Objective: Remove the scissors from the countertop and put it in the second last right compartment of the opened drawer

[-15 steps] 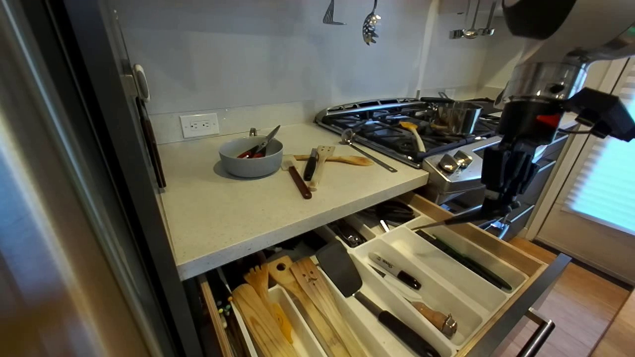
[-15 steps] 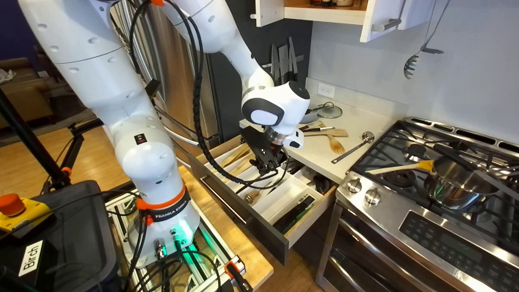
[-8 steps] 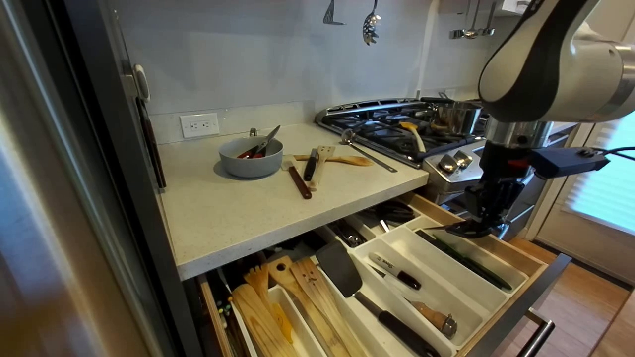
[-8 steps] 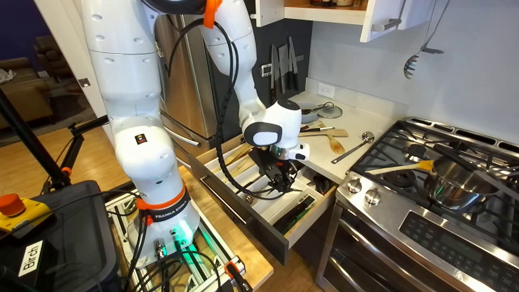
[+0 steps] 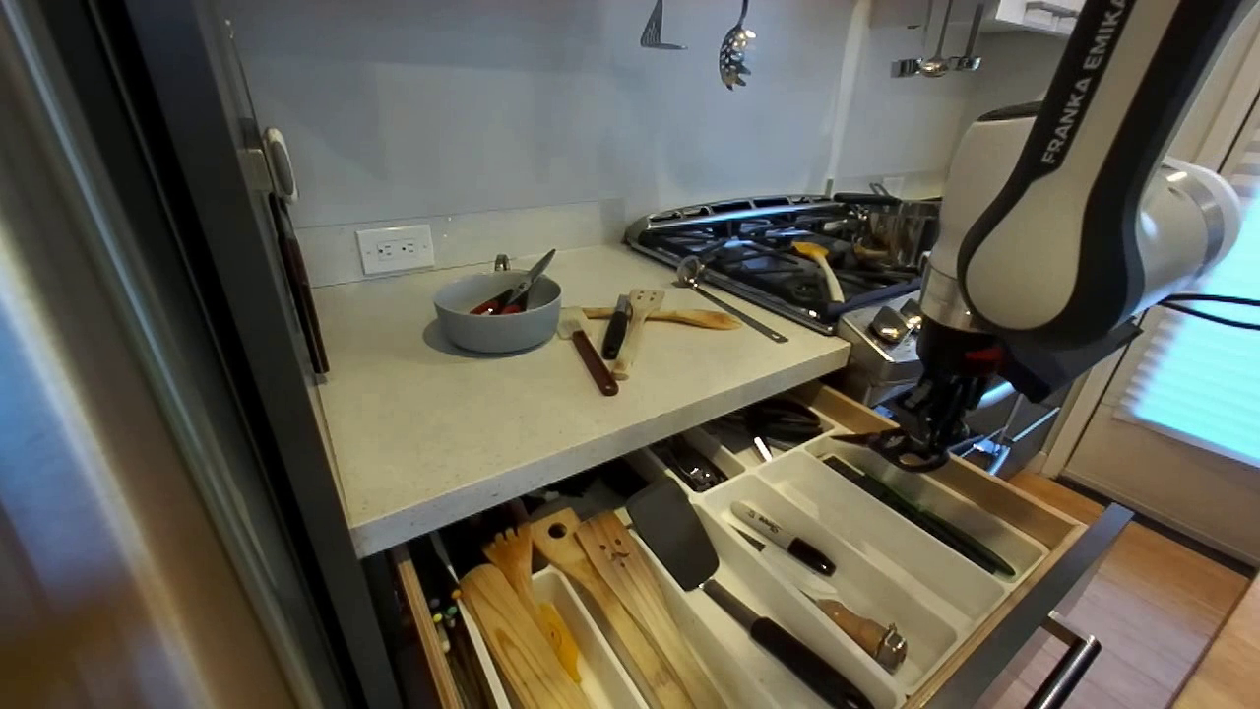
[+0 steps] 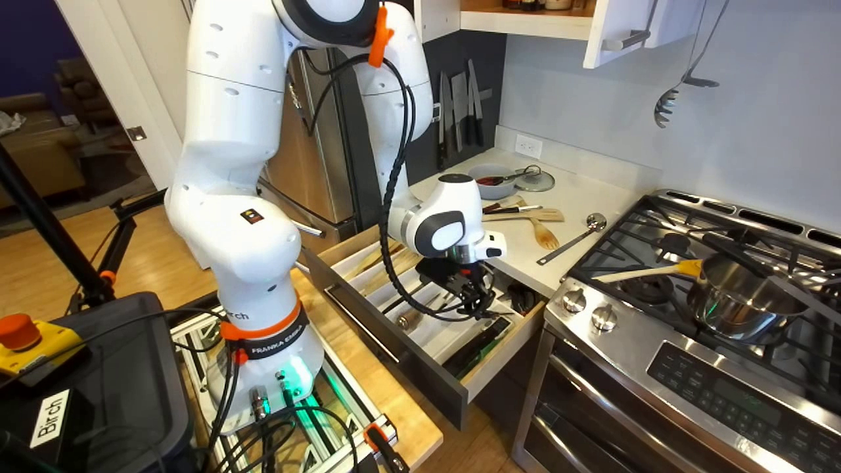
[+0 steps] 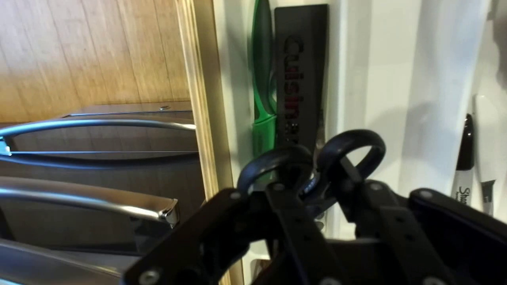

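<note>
Gripper (image 5: 928, 441) was clamped on the scissors (image 5: 891, 442) by their black looped handles (image 7: 326, 156). Both hung above the opened drawer (image 5: 1024, 507), near the compartment (image 7: 237, 79) holding a green utensil (image 7: 262, 87).

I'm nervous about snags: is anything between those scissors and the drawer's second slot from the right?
Nothing visible blocks the way. The claw holds the scissors above the drawer; a white divider edges that slot, but at this height they should pass over it.
</note>
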